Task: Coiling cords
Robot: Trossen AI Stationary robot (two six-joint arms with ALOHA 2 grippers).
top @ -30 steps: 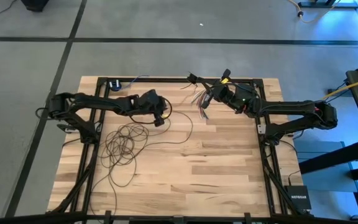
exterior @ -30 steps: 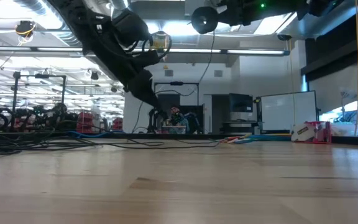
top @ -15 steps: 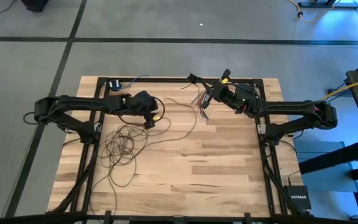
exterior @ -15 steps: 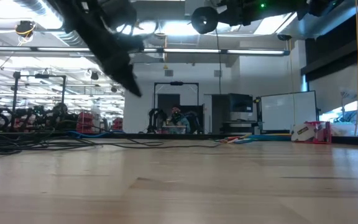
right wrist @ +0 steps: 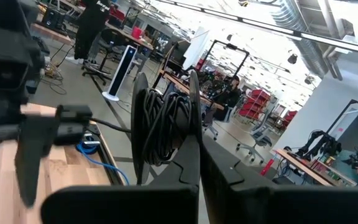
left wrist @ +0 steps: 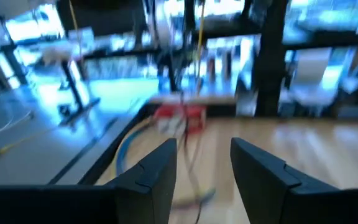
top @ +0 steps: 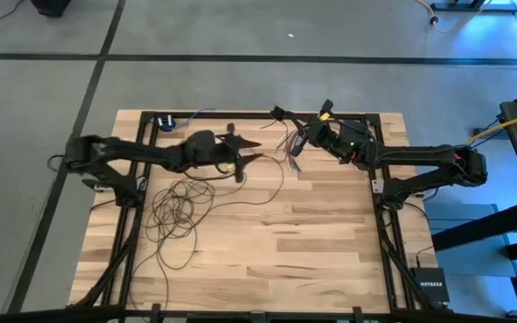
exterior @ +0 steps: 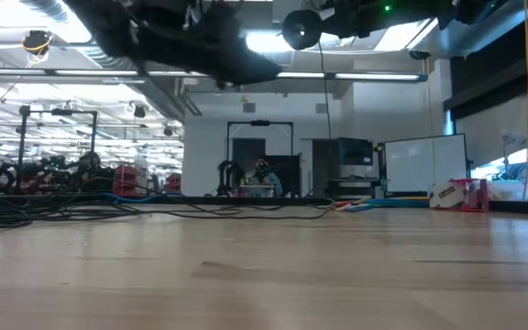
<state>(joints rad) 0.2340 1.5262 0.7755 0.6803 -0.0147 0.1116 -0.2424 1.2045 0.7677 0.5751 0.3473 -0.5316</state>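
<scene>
1. The cords (top: pixel 179 208) are lying in a loose tangle of loops on the left half of the table (top: pixel 330 242), with one strand running off rightward toward the table's middle and another trailing down toward the near edge.
2. The left pincer (top: pixel 243 148) is hanging above the table near the far edge, beyond and to the right of the tangle; its fingers (left wrist: pixel 160 168) are standing apart with nothing between them.
3. From that pincer the main bundle of loops is lying back toward the left arm's base and nearer the front edge, so the next move looks like a pull back and down onto the loops, or a shorter reach to the strand passing just beside it.
4. The tangle has no clear long axis; only the stray strand is running roughly along the table's width.
5. The right pincer (top: pixel 308 135) is waiting near the far edge at the table's middle, beside a short bundle of coloured wires (top: pixel 287 144); its fingers (right wrist: pixel 191 112) are pressed shut on a dark coiled bundle.
6. The left arm is the nearer one to the loops.
</scene>
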